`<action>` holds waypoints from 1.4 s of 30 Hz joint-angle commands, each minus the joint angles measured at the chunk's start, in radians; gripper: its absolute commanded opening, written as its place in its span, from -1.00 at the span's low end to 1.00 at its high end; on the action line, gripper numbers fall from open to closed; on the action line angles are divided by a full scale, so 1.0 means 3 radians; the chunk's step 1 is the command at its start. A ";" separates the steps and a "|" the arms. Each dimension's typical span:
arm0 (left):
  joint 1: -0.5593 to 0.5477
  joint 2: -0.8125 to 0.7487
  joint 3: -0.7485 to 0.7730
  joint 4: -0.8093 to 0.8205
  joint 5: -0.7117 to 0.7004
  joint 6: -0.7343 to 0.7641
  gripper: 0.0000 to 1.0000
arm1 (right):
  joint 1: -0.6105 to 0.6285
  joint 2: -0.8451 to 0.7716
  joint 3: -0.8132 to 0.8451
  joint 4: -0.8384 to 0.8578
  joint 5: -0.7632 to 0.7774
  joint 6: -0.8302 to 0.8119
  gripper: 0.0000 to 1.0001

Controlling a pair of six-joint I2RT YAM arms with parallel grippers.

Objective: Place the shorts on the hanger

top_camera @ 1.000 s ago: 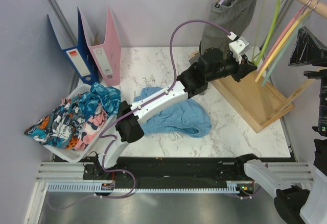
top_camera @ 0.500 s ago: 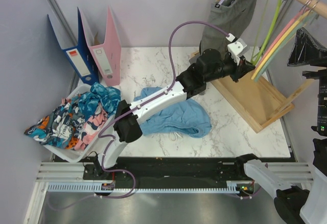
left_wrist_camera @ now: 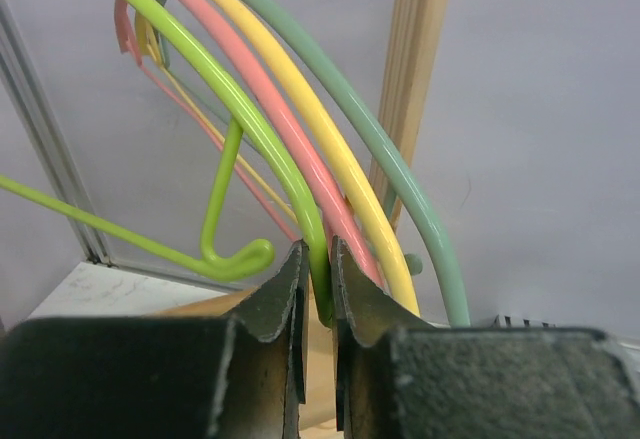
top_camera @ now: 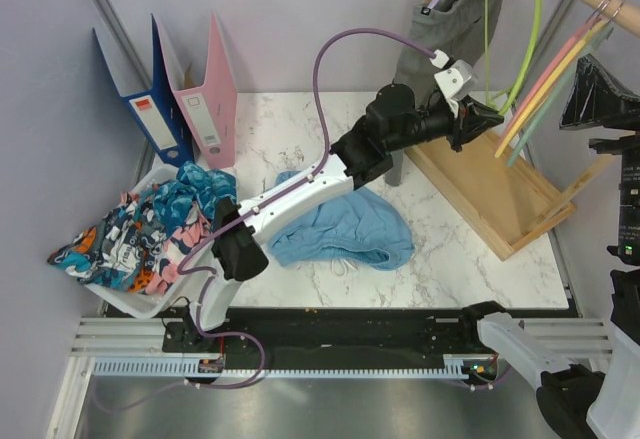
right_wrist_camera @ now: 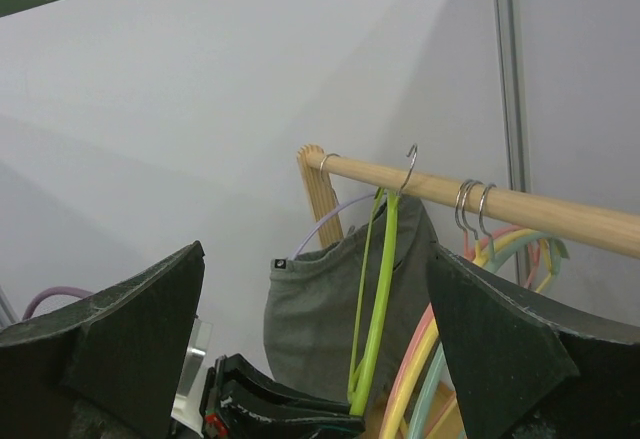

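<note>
Left gripper (left_wrist_camera: 318, 259) was nipped nearly shut on the thin lime-green plastic hanger (left_wrist_camera: 240, 109), up at one o'clock, likely to unhook it from the wooden rail (right_wrist_camera: 520, 209). Plain light-blue fabric shorts (top_camera: 345, 231) lay untouched at seven o'clock of it. Right gripper (right_wrist_camera: 312, 289) gaped wide, empty.

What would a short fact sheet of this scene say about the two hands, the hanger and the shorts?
hanger: lime green, hook over the wooden rail
left hand: closed on the hanger's lower part
shorts: light blue, crumpled on the table, untouched
right hand: open, empty, held up facing the rail
</note>
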 commanded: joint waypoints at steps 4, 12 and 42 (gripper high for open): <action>0.0088 -0.0226 -0.0023 0.0345 0.0176 0.0060 -0.96 | 0.0112 0.0076 -0.0158 -0.0047 0.0245 -0.0028 0.96; 0.0191 -0.0196 -0.0151 0.0519 0.0462 -0.0267 -0.96 | 0.0132 0.0797 0.0332 -0.0594 0.0205 0.0171 0.96; 0.0313 -0.0073 -0.0156 0.0596 0.0560 -0.0385 -0.96 | -0.1703 0.1672 0.0409 -0.1311 -0.1871 0.1552 0.78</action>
